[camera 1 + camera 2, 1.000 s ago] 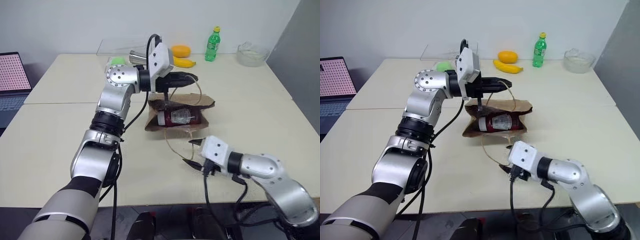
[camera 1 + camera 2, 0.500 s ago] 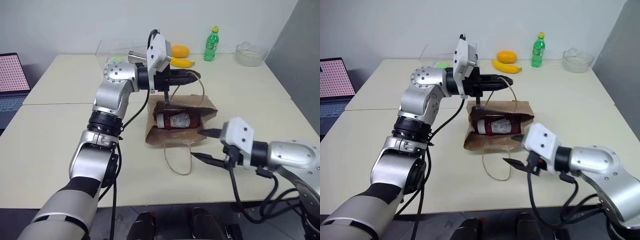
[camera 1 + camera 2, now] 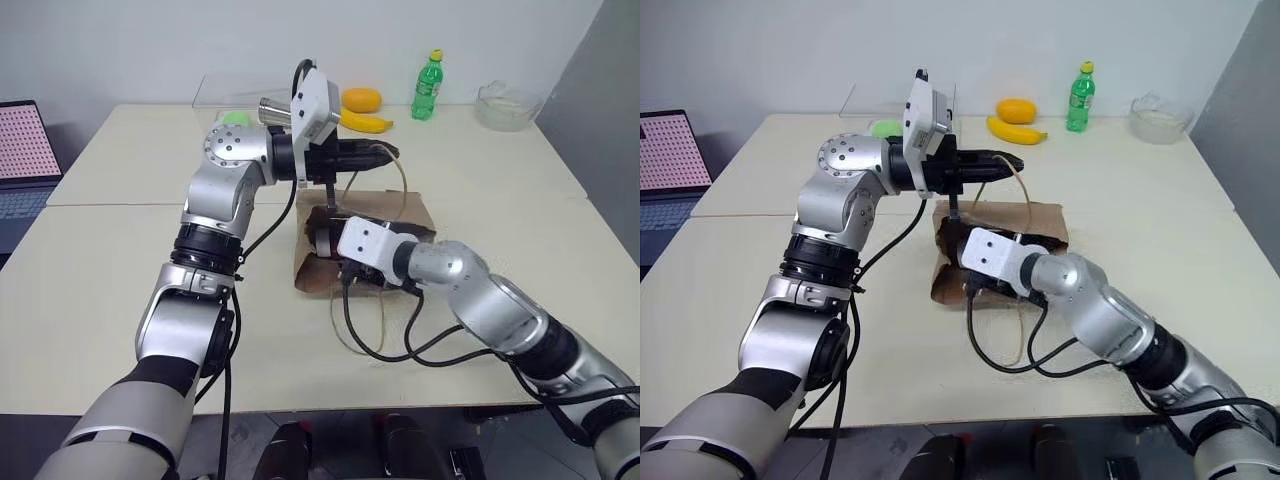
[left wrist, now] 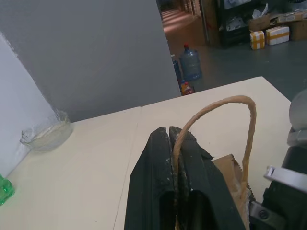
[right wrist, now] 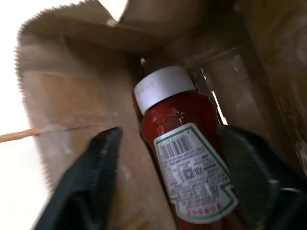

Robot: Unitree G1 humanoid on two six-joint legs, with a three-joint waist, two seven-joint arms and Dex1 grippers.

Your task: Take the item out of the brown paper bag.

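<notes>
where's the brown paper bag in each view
Left eye view: brown paper bag at table centre, behind the right arm.
Right eye view: bag at centre.
Left wrist view: its corner beside the end effector.
Right wrist view: its inside around the item.
Shared landmark: handle.

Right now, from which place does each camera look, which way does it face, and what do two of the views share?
Head stereo pair: looks forward and down over both arms at the table; left gripper pinches a bag handle, right gripper is at the brown paper bag.
Left wrist: looks along its shut fingers at the handle.
Right wrist: looks into the bag between open fingers at the ketchup bottle.
Both wrist views share the bag.
</notes>
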